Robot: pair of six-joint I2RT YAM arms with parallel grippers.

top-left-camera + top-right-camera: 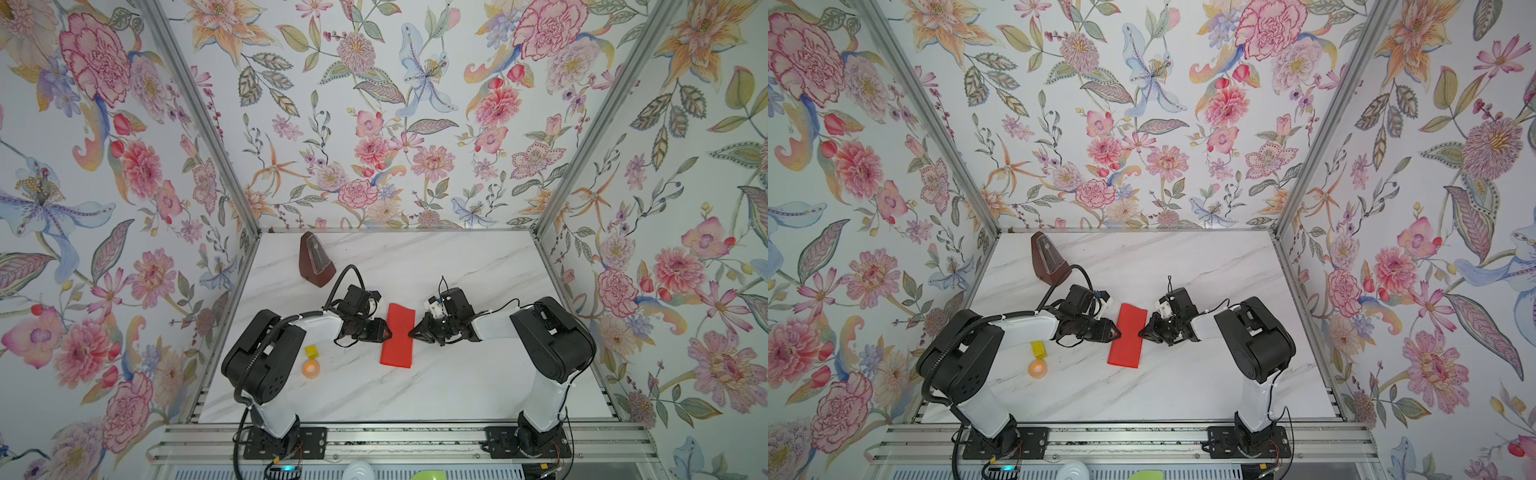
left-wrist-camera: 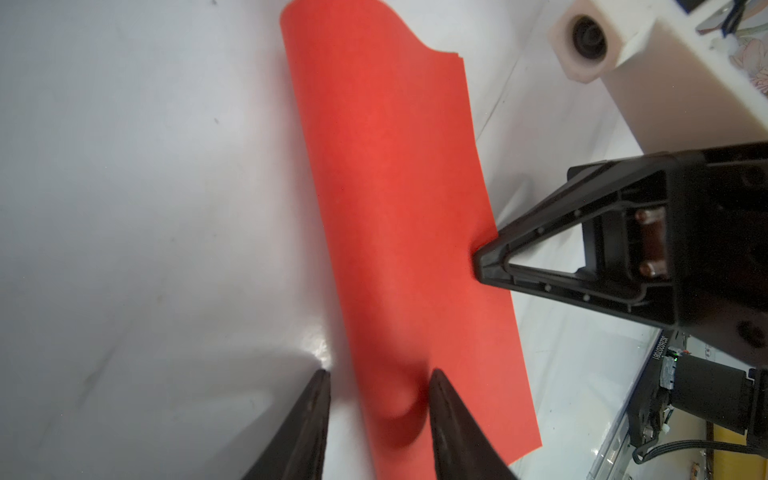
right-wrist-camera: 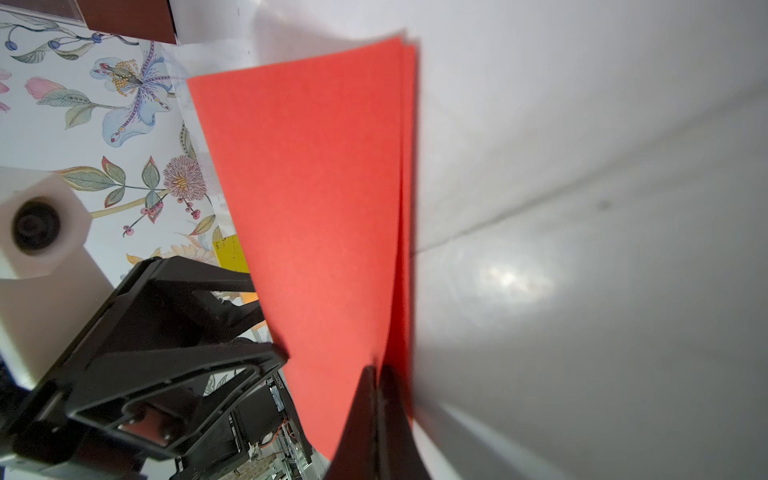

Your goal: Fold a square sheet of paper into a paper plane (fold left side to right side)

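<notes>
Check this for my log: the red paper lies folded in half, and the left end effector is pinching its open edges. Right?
No: the right end effector pinches the open edges, as the right wrist view shows. The red paper does lie folded in half.

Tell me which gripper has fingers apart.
The left gripper: its fingers stand apart at the folded edge of the red paper; on the right gripper they are pinched shut on the opposite edge.

The folded red paper (image 3: 316,199) lies clear of the yellow block (image 3: 227,254).
</notes>
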